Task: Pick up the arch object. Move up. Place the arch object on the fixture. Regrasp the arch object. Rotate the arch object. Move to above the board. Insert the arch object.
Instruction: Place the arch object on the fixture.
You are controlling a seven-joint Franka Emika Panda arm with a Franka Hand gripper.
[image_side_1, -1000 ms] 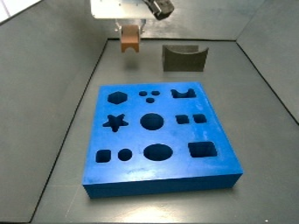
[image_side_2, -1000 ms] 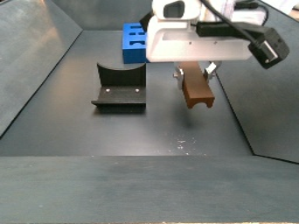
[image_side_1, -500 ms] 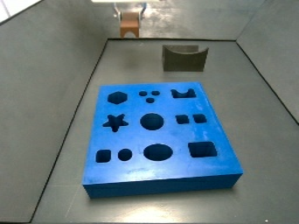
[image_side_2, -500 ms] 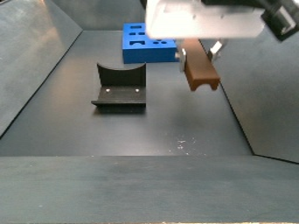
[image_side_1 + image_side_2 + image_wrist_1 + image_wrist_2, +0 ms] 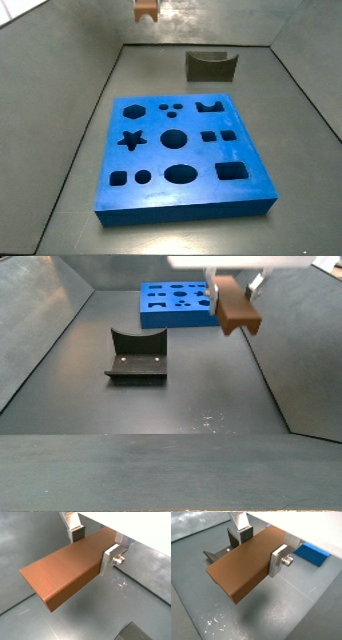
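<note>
My gripper [image 5: 93, 547] is shut on the arch object [image 5: 67, 577], an orange-brown long block, with a silver finger on each long side in both wrist views. The arch object [image 5: 235, 311] hangs high above the floor, left of the fixture [image 5: 136, 356], and only its lower end [image 5: 144, 9] shows at the upper edge of a side view. The fixture [image 5: 210, 66] is a dark block with a scooped top, standing bare near the back wall. The blue board [image 5: 187, 155] with shaped cutouts lies flat on the floor. The board [image 5: 312, 552] and fixture [image 5: 218, 552] show behind the held block.
Sloping grey walls [image 5: 60, 130] enclose the dark floor on all sides. Pale scratch marks [image 5: 207, 421] sit on the floor in front of the fixture.
The gripper has risen straight up with the arch object held in it; its body has left one side view at the top. Board and fixture have not moved.
</note>
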